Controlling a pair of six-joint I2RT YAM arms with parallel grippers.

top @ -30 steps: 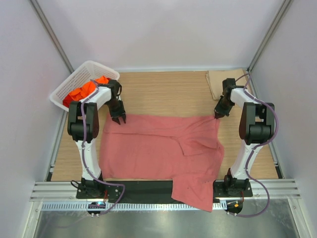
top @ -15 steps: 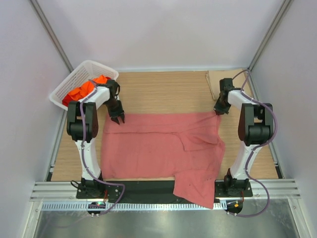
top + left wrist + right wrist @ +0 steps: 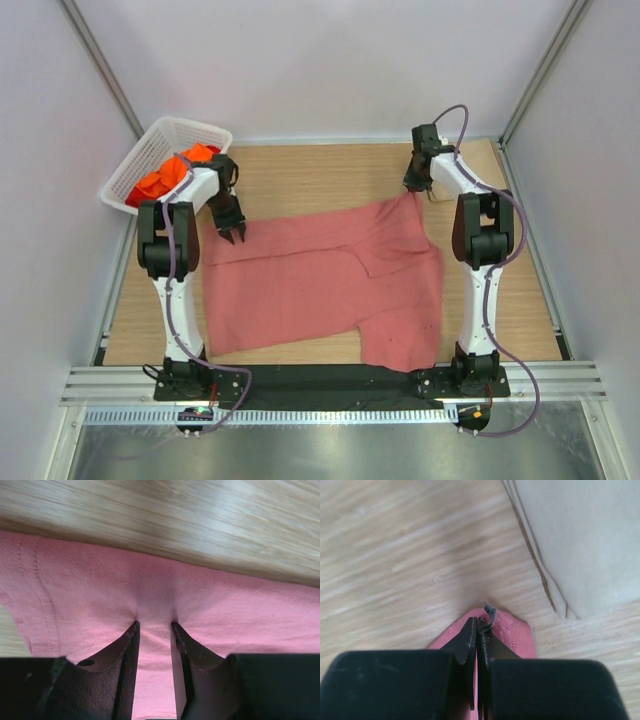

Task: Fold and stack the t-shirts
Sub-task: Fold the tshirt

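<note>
A salmon-pink t-shirt [image 3: 310, 280] lies spread on the wooden table, its far right corner drawn toward the back. My left gripper [image 3: 232, 226] stands on its far left edge. In the left wrist view the fingers [image 3: 154, 625] are narrowly apart with the pink cloth [image 3: 200, 590] lying flat under the tips. My right gripper [image 3: 413, 190] is shut on the far right corner of the shirt. In the right wrist view the jaws [image 3: 479, 622] are closed on the hemmed pink corner [image 3: 512, 630]. Orange and red shirts [image 3: 165, 180] lie in the basket.
A white lattice basket [image 3: 150, 145] sits tilted at the back left corner. A folded beige cloth [image 3: 580, 545] lies just beyond the right gripper at the back right. The metal rail runs along the table's near edge [image 3: 320, 380].
The right gripper moved back and left, pulling the shirt's corner with it. Most of the part that hung over the near edge now lies on the table. The left gripper shifted slightly back and left.
</note>
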